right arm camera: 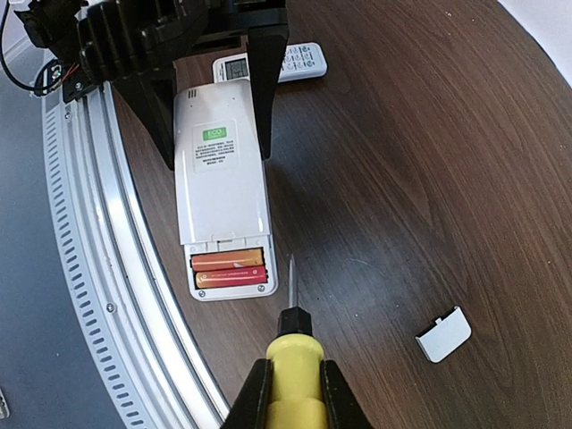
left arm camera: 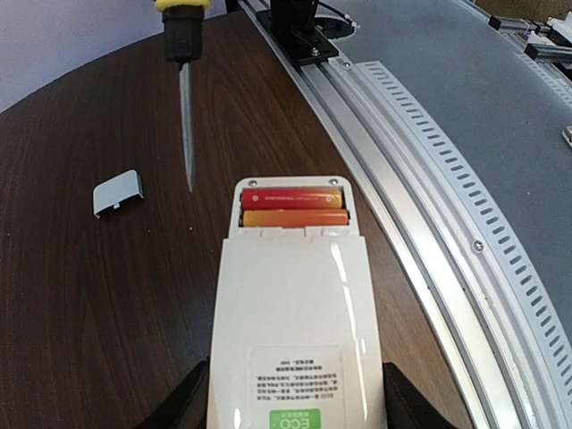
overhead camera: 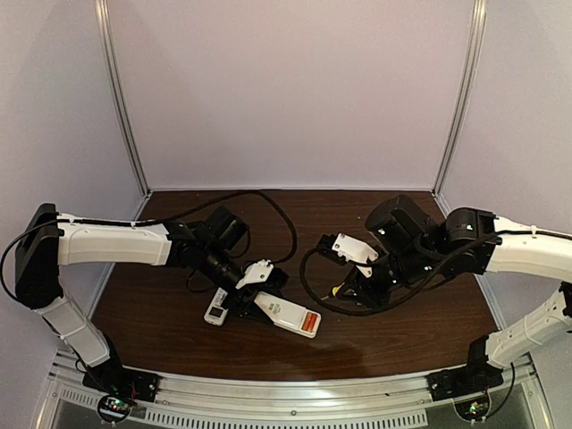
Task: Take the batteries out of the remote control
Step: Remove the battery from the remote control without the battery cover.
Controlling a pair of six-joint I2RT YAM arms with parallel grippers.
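I count: two batteries (right arm camera: 231, 262) inside open remote (right arm camera: 222, 170); second remote (right arm camera: 270, 63) beyond it; one cover (right arm camera: 444, 334); one screwdriver (right arm camera: 294, 347).

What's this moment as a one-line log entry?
left claw: shut on remote | right claw: shut on screwdriver, tip beside batteries | batteries: two, uncovered, in remote | cover: off, on table

**Robot test cell, laboratory bench type**

Entry, as I view it from my remote station:
- One dark wood-grain table (overhead camera: 161, 322), boxed in by plain pale wall panels (overhead camera: 286, 89) set between bare aluminium posts (overhead camera: 121, 98).
- A slotted aluminium rail (overhead camera: 295, 395) along the near edge, with the left arm (overhead camera: 107, 243) and right arm (overhead camera: 527, 252) bolted to it.
- Black cable (overhead camera: 268, 196) looping loose over the tabletop.

Furnishing is bare and purpose-built throughout.
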